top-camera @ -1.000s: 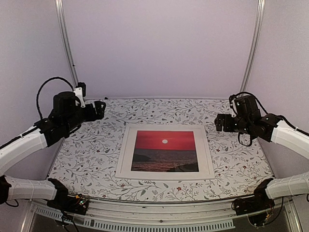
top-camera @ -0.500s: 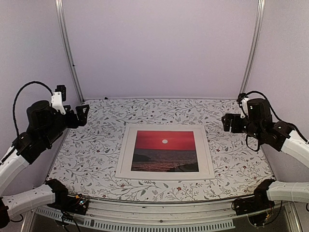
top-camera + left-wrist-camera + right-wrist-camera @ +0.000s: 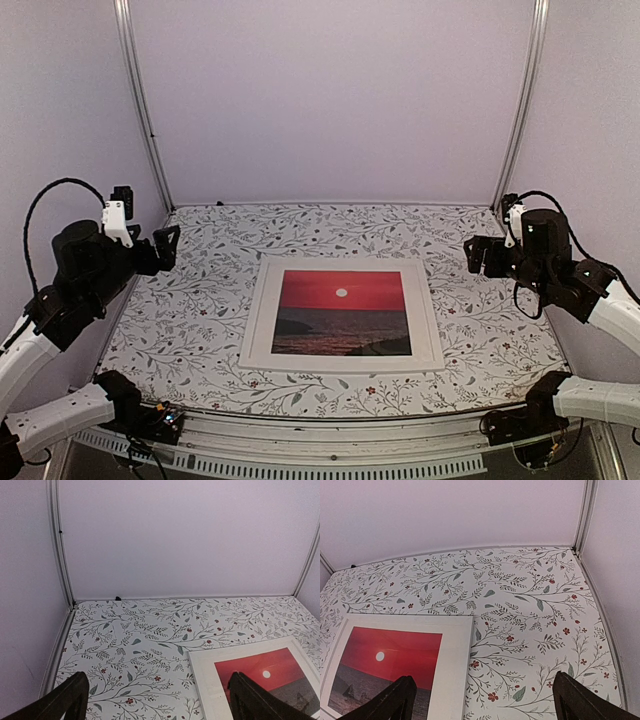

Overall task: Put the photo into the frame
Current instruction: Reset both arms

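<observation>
- As it lies flat, centre: rectangular red-sunset paper photo (image 3: 341, 312), bordered by white rectangular frame (image 3: 342, 367).
- Left gripper (image 3: 165, 244), nine o'clock: fingers wide apart, empty.
- Right gripper (image 3: 477, 252), three o'clock: same.

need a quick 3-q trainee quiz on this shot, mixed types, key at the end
1. True or false: the left gripper is holding the photo.
2. Where does the photo lie? A: flat in the middle of the table, inside a white border. B: propped against the back wall. C: hanging off the near edge.
3. Fill in: the right gripper is empty and its jaws stand ____.

Key: 1 false; 2 A; 3 open.
</observation>
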You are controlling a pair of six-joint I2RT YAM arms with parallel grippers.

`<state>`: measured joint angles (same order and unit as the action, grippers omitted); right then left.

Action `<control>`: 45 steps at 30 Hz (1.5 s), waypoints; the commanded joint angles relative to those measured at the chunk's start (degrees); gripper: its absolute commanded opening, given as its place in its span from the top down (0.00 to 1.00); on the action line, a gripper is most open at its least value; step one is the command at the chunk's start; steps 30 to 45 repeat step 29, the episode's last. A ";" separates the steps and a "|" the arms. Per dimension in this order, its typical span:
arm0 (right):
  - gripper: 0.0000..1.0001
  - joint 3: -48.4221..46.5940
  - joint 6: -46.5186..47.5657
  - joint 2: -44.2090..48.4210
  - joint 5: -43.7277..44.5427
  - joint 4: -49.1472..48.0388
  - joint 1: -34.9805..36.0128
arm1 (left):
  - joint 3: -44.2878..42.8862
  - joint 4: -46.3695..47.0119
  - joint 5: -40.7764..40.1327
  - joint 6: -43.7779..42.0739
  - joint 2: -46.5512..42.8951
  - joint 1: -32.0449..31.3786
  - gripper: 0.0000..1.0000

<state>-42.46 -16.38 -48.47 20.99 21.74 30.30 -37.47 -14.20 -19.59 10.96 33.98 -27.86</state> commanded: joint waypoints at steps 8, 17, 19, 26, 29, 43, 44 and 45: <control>0.01 0.09 1.17 -0.16 1.07 -1.31 -0.33 | 1.08 0.49 1.38 0.45 -0.01 0.71 0.00; 0.01 0.70 0.67 0.34 0.85 -1.27 -0.33 | 1.16 0.23 1.54 0.55 -0.14 0.86 0.00; 0.01 0.80 0.65 0.43 0.85 -1.30 -0.34 | 1.11 0.26 1.81 0.55 -0.14 0.88 0.00; 0.01 0.71 0.56 0.54 0.89 -1.22 -0.34 | 1.22 0.12 2.12 0.64 -0.09 0.96 0.00; 0.01 0.71 0.56 0.39 0.48 -1.34 -0.33 | 1.21 0.06 2.10 0.63 -0.07 0.94 0.00; 0.01 0.71 0.56 0.39 0.48 -1.34 -0.33 | 1.21 0.06 2.10 0.63 -0.07 0.94 0.00; 0.01 0.71 0.56 0.39 0.48 -1.34 -0.33 | 1.21 0.06 2.10 0.63 -0.07 0.94 0.00; 0.01 0.71 0.56 0.39 0.48 -1.34 -0.33 | 1.21 0.06 2.10 0.63 -0.07 0.94 0.00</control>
